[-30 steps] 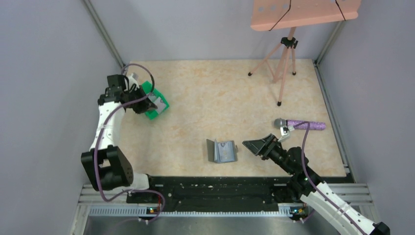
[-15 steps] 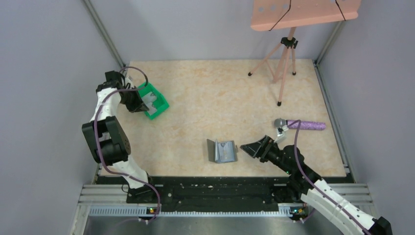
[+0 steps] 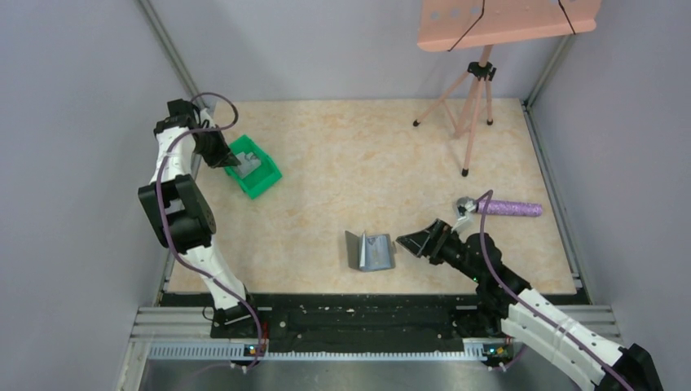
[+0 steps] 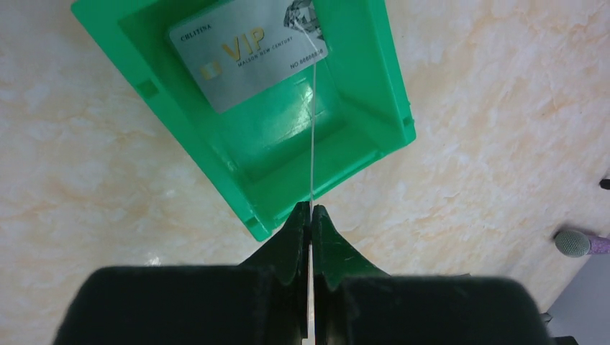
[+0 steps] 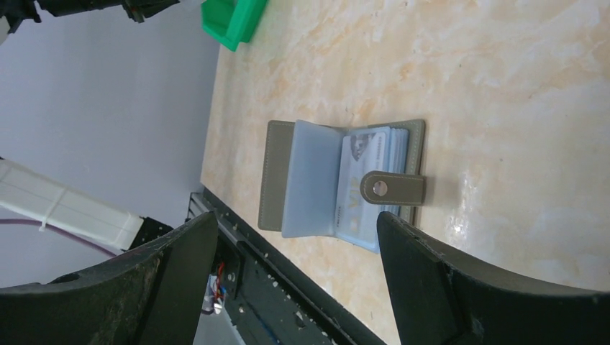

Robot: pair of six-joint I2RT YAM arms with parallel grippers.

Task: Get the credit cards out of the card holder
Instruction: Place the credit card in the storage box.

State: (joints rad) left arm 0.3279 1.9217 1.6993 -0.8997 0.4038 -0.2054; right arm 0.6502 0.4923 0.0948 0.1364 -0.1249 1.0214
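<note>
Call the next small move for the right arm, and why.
Probably ease the right gripper forward to the card holder and line its open jaws up on the cards. The gripper hangs just short of the holder, which lies open with cards still in its sleeves. The snap strap lies across their edge, so it may need to approach clear of that.

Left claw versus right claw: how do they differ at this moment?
The left claw is shut, pinching a thin card edge-on above the green bin; the right claw is open and empty. The left is far from the open card holder; the right points straight at it. Both are black.
</note>
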